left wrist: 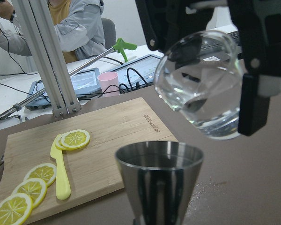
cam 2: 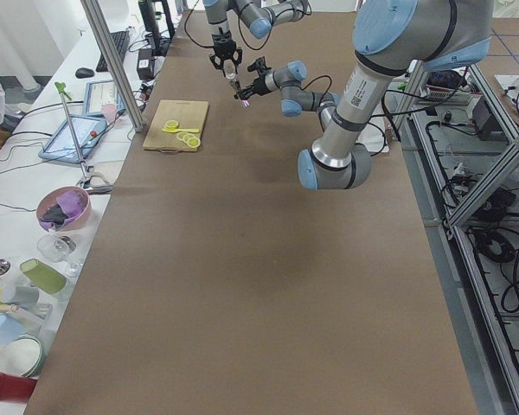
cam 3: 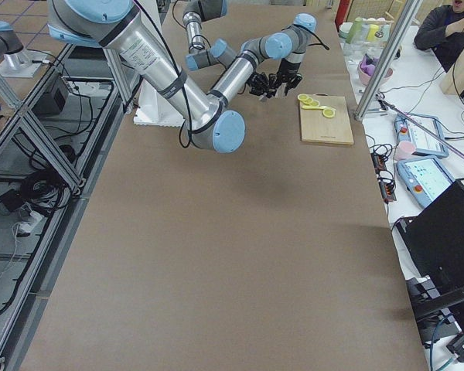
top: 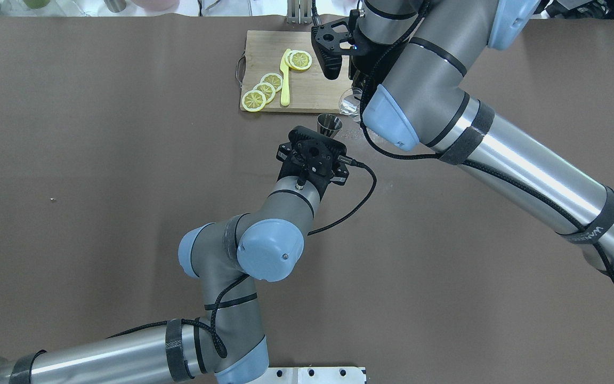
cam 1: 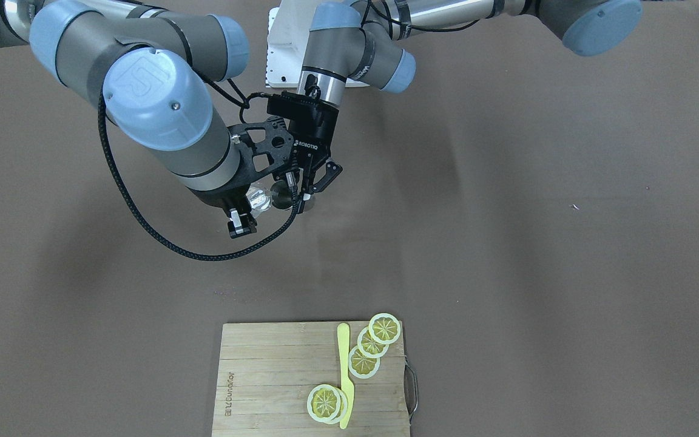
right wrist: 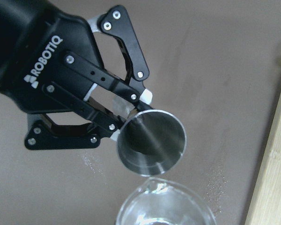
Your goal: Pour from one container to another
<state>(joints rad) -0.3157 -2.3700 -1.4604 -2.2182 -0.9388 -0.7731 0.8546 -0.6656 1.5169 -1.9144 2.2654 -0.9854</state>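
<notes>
Left wrist-mounted view: the right fingers (left wrist: 253,98) clamped a tilted clear glass beaker (left wrist: 201,84) just above a conical steel jigger (left wrist: 159,180), which the left fingers (right wrist: 110,84) gripped over the brown counter (left wrist: 253,187). A bamboo cutting board (left wrist: 107,140) lay behind, and a seated person (left wrist: 79,28) was beyond it.

brown table (top: 99,240), cluttered white side bench (cam 2: 13,232)

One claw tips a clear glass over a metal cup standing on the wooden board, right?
No. The metal cup isn't on the board; the left claw holds it beside the board, as the overhead view shows. The glass is tipped over it.
</notes>
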